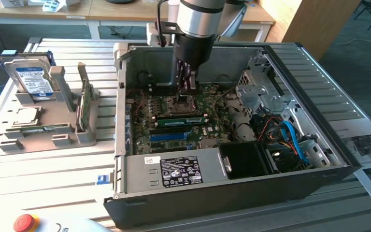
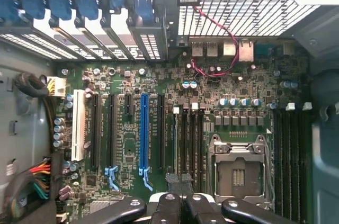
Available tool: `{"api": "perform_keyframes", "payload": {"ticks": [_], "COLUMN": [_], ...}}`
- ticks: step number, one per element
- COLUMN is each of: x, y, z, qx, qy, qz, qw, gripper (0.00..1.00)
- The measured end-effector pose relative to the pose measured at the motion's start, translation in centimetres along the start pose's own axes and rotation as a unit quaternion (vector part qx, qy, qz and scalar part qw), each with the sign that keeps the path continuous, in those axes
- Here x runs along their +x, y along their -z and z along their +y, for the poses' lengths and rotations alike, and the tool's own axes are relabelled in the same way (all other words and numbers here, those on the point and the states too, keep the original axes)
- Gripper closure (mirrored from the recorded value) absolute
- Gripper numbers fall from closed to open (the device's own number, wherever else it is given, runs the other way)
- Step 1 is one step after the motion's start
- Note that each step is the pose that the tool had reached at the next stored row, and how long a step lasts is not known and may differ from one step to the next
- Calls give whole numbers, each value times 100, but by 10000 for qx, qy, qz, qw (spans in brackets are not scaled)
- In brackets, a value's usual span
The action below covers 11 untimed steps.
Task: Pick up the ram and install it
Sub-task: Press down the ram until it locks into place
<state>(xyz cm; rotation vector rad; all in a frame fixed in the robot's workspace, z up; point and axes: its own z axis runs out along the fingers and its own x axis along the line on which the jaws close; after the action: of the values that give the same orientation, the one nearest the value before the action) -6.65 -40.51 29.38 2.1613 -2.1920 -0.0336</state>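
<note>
One grey plastic holder point(image 1: 44, 137) sits on the slatted metal surface point(image 1: 44, 174) at the exterior view's left, carrying a blue-labelled hard drive point(image 1: 31, 79). Right of it I see the open black computer case point(image 1: 237, 198). My gripper point(image 1: 187, 92) hangs over the motherboard, fingers point(image 2: 168, 205) pressed together and pinching nothing. The long green ram stick point(image 1: 182, 120) stands among the slots just beside the processor socket point(image 2: 235, 168).

Green ram point(image 1: 182, 120), blue slot strip point(image 2: 144, 134), black fingers point(image 2: 168, 203).
</note>
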Motion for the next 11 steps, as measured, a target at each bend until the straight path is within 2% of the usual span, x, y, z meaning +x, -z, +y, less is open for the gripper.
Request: {"api": "perform_keyframes", "payload": {"ticks": [11], "x": [5], "y": [180], "z": [11], "qx": [-24], "qy": [0], "qz": [3], "qw": [10000], "gripper": [90]}}
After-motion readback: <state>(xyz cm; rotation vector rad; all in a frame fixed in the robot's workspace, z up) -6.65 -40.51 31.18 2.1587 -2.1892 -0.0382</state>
